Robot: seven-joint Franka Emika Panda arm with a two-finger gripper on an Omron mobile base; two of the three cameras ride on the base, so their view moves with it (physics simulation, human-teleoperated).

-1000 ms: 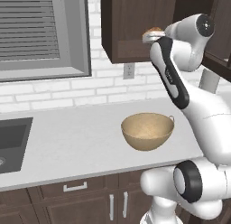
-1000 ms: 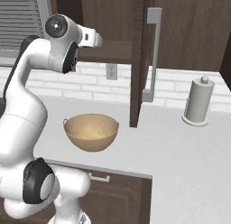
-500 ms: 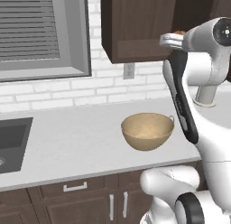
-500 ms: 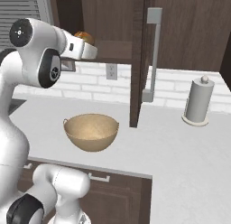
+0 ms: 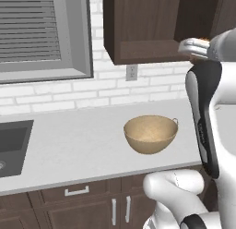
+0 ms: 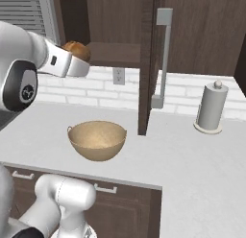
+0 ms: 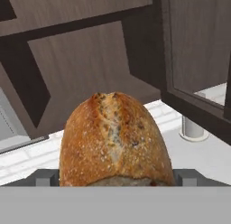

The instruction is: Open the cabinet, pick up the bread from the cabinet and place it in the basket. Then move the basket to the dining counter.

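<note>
The cabinet (image 6: pixel 144 50) is the biggest thing in front of me: dark brown, hung on the white brick wall (image 5: pixel 69 92), with its door swung out edge-on toward me and its long silver bar handle (image 6: pixel 163 54) facing the paper towel roll (image 6: pixel 211 107). Its open compartment shows a bare wooden shelf (image 6: pixel 113 53) in the right base view. Below it runs the light grey worktop (image 5: pixel 78 149), broad and flat, with a dark sink (image 5: pixel 11 145) sunk into its left end and a window with grey blinds (image 5: pixel 32 29) above that. The worktop's front edge runs above dark drawer fronts with short handles (image 5: pixel 76 191). The basket (image 5: pixel 150 133), tan and bowl-shaped, sits on the worktop near that front edge, and I see nothing inside it; open grey surface lies all around it, and the paper towel roll stands well apart to its right, past the open door. The bread (image 7: pixel 115 142), a golden-brown crusty roll, is between my fingers, raised in the air just outside the cabinet opening and above the worktop, up and to the right of the basket as the left base view has it. My gripper (image 7: pixel 115 178) stands spread wide, a fingertip (image 7: pixel 47 178) on either side of the loaf, holding it.
</note>
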